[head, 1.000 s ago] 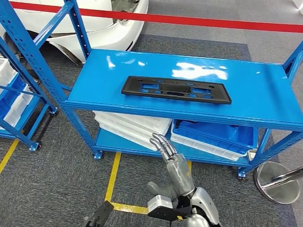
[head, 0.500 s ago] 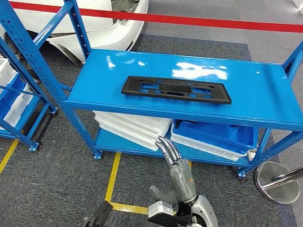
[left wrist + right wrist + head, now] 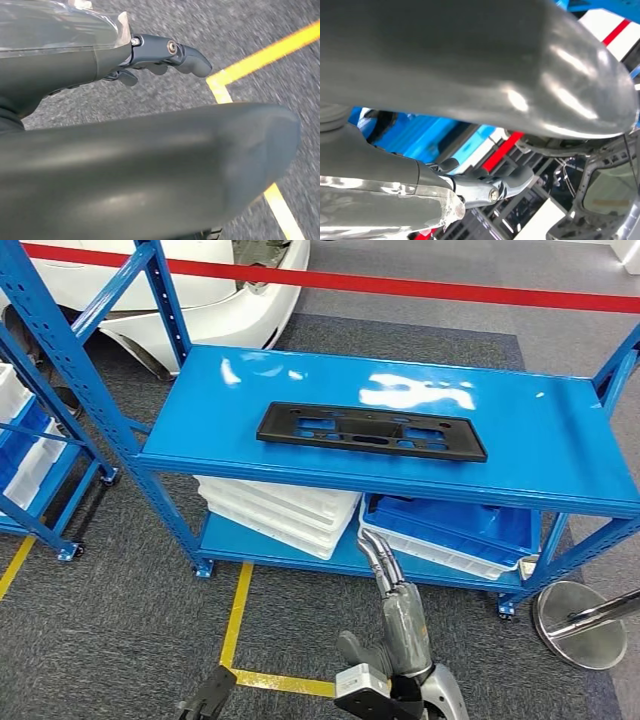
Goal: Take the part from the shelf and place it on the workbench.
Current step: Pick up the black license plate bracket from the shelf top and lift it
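Note:
A long black plastic part (image 3: 371, 431) with several cut-outs lies flat on the top board of the blue shelf (image 3: 543, 440), near its front edge. My right hand (image 3: 396, 605) is raised below and in front of that board, its fingers straight and pointing up toward the lower level. It holds nothing and is well short of the part. In the right wrist view its fingers (image 3: 497, 186) are stretched out with nothing in them. In the left wrist view my left hand (image 3: 151, 165) hangs over the grey carpet, fingers (image 3: 170, 52) extended and empty.
On the lower level lie stacked white trays (image 3: 279, 510) and blue bins (image 3: 460, 525). Another blue rack (image 3: 45, 370) stands at the left. Behind are a red barrier tape (image 3: 453, 285) and a white car (image 3: 211, 290). A round metal base (image 3: 577, 625) sits at the right, and yellow floor lines (image 3: 238, 615) run below.
My right hand has drifted to the right and a little lower. The black part has not moved on the shelf.

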